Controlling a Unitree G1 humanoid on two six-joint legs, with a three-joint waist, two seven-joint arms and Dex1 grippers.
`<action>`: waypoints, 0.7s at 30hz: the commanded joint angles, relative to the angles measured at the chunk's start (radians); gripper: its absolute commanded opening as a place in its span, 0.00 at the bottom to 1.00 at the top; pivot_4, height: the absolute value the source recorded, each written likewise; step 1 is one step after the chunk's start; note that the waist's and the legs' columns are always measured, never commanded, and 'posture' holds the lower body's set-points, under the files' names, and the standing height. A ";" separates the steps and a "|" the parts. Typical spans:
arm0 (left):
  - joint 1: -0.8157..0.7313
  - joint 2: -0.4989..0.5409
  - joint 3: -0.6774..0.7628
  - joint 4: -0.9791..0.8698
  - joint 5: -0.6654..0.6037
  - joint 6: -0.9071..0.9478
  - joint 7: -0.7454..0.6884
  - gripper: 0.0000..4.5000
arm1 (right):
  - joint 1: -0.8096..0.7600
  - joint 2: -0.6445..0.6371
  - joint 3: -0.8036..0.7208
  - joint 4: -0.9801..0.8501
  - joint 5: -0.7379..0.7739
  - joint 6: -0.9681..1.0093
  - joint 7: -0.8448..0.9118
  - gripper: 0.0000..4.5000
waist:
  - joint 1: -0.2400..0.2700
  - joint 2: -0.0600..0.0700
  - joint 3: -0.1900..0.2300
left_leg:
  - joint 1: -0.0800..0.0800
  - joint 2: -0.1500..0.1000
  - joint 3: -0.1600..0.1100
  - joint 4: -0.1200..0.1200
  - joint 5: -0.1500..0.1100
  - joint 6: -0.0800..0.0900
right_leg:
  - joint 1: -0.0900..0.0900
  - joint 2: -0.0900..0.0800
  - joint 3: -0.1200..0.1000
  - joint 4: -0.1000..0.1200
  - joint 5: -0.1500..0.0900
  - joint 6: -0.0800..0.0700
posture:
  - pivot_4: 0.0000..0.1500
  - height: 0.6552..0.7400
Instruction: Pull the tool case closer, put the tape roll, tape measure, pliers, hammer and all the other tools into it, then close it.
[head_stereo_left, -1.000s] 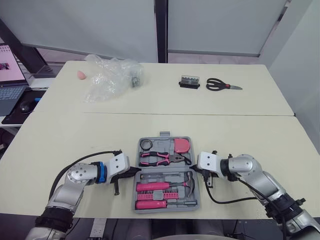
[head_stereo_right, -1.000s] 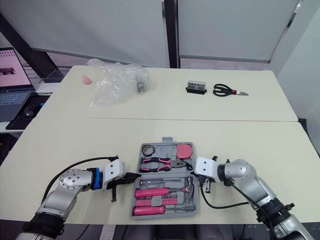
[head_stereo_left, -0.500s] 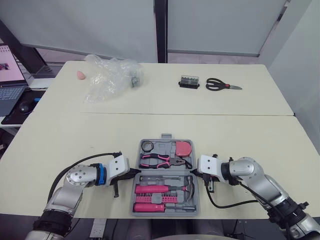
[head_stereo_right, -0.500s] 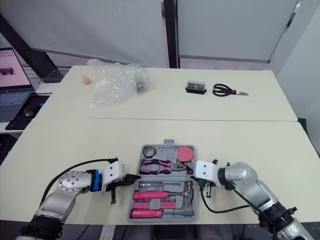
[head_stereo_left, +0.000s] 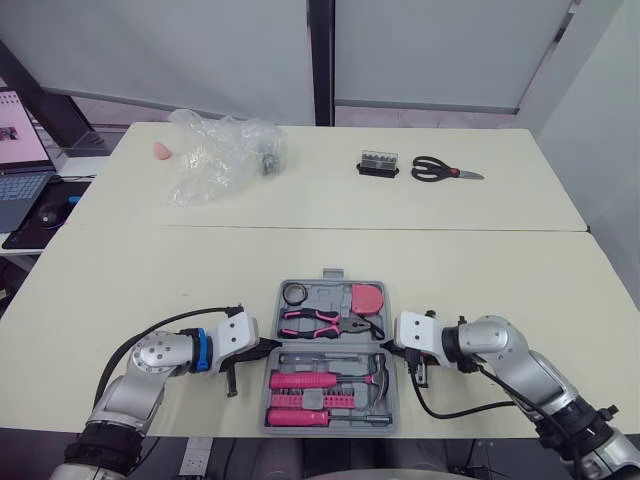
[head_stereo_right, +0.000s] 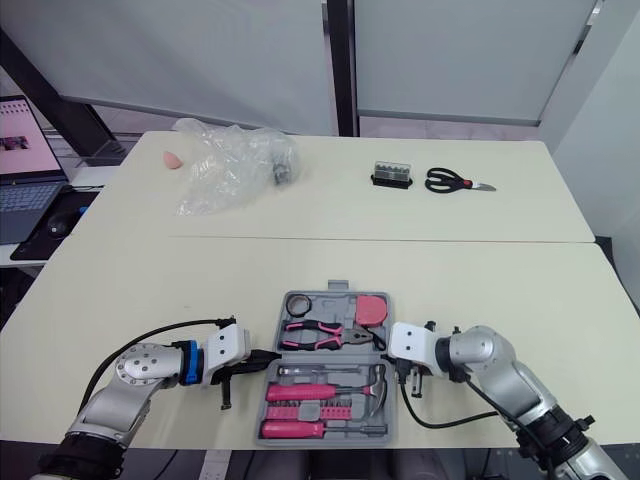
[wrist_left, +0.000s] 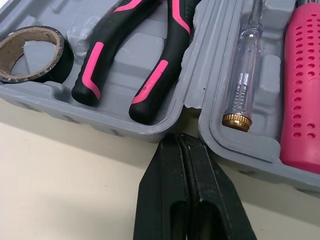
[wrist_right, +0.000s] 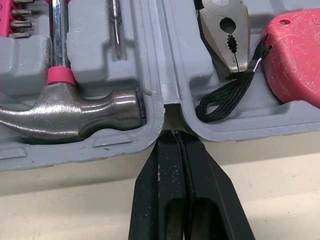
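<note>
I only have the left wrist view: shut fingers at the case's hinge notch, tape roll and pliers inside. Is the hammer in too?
Observer: Yes, the hammer lies in the near half of the tool case, head toward the right gripper.
Operator: Where is that gripper?
Observer: Its fingers are shut, with the tip at the hinge notch on the case's opposite side.
Operator: Anything outside the case?
Observer: Scissors and a small black bit holder lie on the far table.

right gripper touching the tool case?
Touching. The right wrist view shows the right gripper, fingers shut, with its tips against the tool case rim at the hinge notch, no gap.
</note>
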 joint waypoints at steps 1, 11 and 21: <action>0.020 -0.003 -0.037 -0.026 0.005 -0.001 -0.005 0.00 | 0.012 0.016 0.045 -0.045 0.019 0.001 0.028 0.00 | 0.000 0.000 0.000 | 0.000 0.000 0.000 0.000 0.000 0.000 | 0.000 0.000 0.000 0.000 0.000 0.000 | 1.00 1.00; 0.032 0.005 -0.033 -0.024 0.003 -0.004 0.000 0.00 | 0.002 0.012 0.032 -0.027 0.011 0.001 0.016 0.00 | 0.000 0.000 0.000 | 0.000 0.000 0.000 0.000 0.000 0.000 | 0.000 0.000 0.000 0.000 0.000 0.000 | 1.00 1.00; 0.034 0.085 0.067 0.081 -0.030 -0.091 0.010 0.00 | 0.075 -0.115 -0.140 -0.022 0.065 -0.029 -0.013 0.00 | 0.000 0.000 0.000 | 0.000 0.000 0.000 0.000 0.000 0.000 | 0.000 0.000 0.000 0.000 0.000 0.000 | 1.00 1.00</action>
